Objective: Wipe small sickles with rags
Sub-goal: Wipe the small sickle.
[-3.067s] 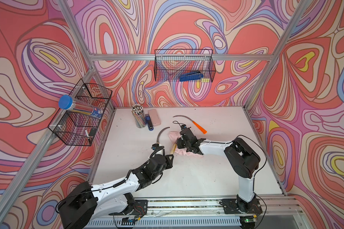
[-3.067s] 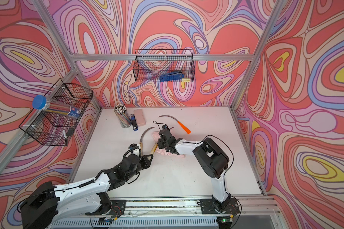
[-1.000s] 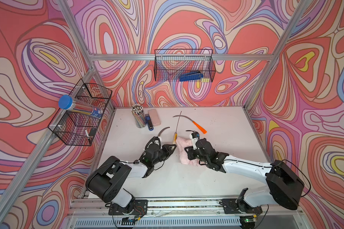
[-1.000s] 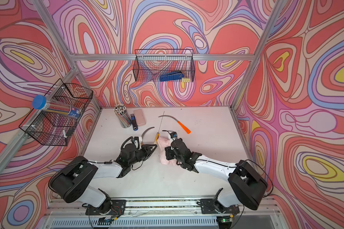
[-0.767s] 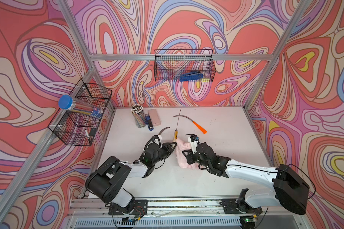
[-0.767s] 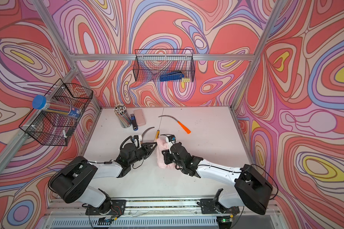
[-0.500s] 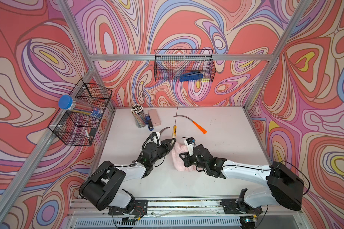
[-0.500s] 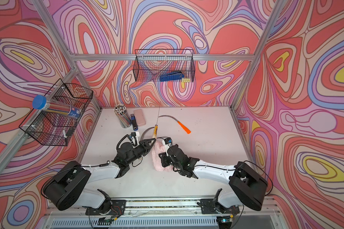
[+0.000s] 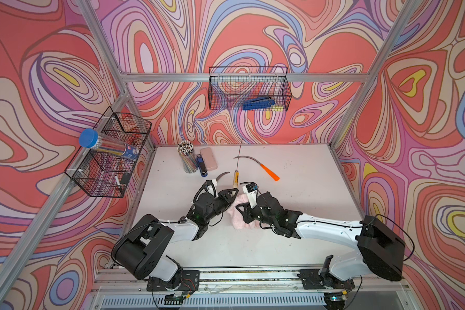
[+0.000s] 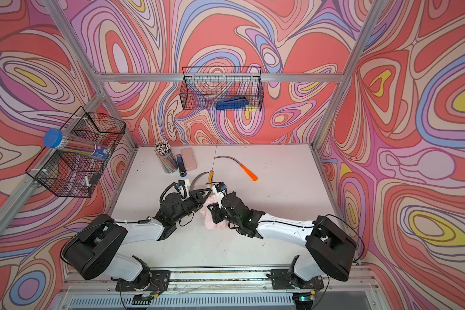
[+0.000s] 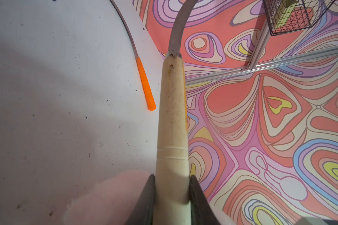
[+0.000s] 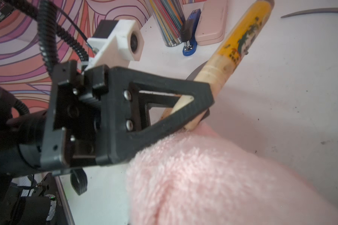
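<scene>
While both arms reach in from the near edge of the bench [image 9: 306, 193], we find their grippers meeting about the middle of it; the right gripper [image 9: 239, 209] has its fingers drawn together on the rag [image 9: 236, 224], a pale pink fluffy cloth bunched at its tips, though whether the cloth rests on the bench we cannot tell; just beside it the left gripper [image 9: 235, 190] is clamped on the butt end of a wooden-handled sickle [image 9: 235, 178], and in the left wrist view its two black fingers [image 11: 146, 200] press the pale handle from either side; the rag's fluff lies just beside that butt end; from the grip the handle points toward the far edge, and the blade beyond it shows edge-on in both top views as a thin line; past the left wrist we see the curved grey blade of a second sickle [image 9: 222, 175] on the bench, its handle hidden under the arm; farther on, to the right of the held blade, the orange-handled sickle [image 9: 269, 172] lies flat, handle toward the right edge, well apart from both grippers; near the far left corner a pencil cup [image 9: 188, 161], a blue stapler [image 9: 202, 168] and a smooth pink case [image 9: 208, 162] stand close together.
</scene>
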